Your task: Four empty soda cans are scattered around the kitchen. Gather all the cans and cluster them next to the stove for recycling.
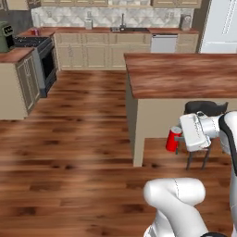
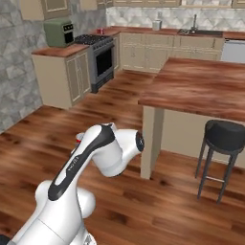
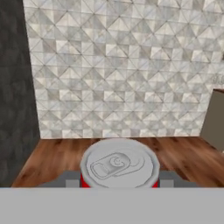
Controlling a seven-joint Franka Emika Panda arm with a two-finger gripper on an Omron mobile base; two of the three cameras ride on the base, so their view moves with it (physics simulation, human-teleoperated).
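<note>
The jaws are pinched on a red soda can, one finger on each side of it; the gripper holds it upright in the air above the wood floor, just in front of the near end of the island counter. In the hand view the can's silver top with its pull tab sits between the two dark finger tips, with a tiled wall and a strip of wood floor beyond it.

Going left to right in the left base view: the stove stands far off at the left wall, black on top with a grey oven front, and a small red can-like thing sits on the counter just behind it, too small to tell for sure. The back counter carries the sink, with a white dishwasher front under it to the right. Nearer, the island fills the right half, a black stool at its side, partly behind the arm. The held can is well apart from the stove.
</note>
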